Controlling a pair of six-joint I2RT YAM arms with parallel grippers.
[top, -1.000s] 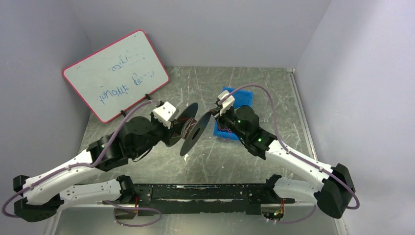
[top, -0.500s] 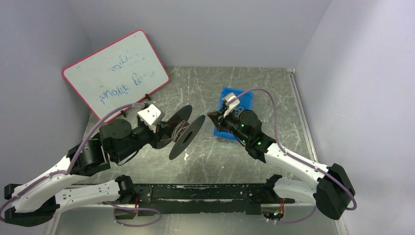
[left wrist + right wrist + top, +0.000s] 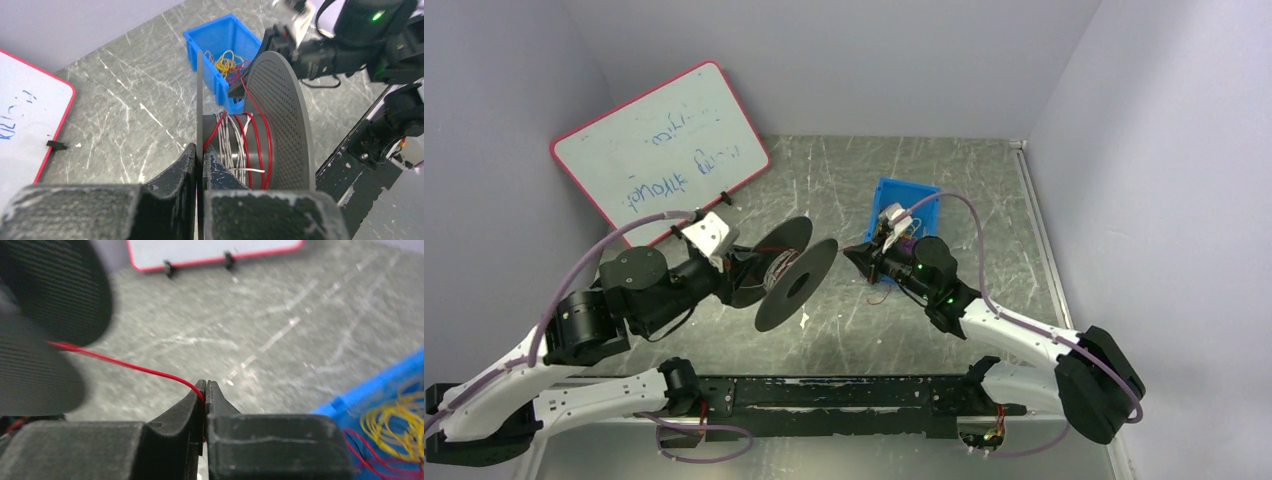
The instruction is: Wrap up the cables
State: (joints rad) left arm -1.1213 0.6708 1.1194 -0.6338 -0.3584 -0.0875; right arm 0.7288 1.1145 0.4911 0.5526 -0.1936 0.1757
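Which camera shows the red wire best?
The left wrist: the red wire loops around the spool there. The right wrist shows only one strand pinched in the right gripper. From the top it is a faint thread.

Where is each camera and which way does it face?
Top external: above and behind the robot, looking down on table, left arm, right arm, spool.
Left wrist: on the left arm, facing the blue bin; left fingers shut on the spool flange.
Right wrist: on the right arm, facing the whiteboard; right fingers pinch the red wire.
Both wrist views share spool and blue bin.
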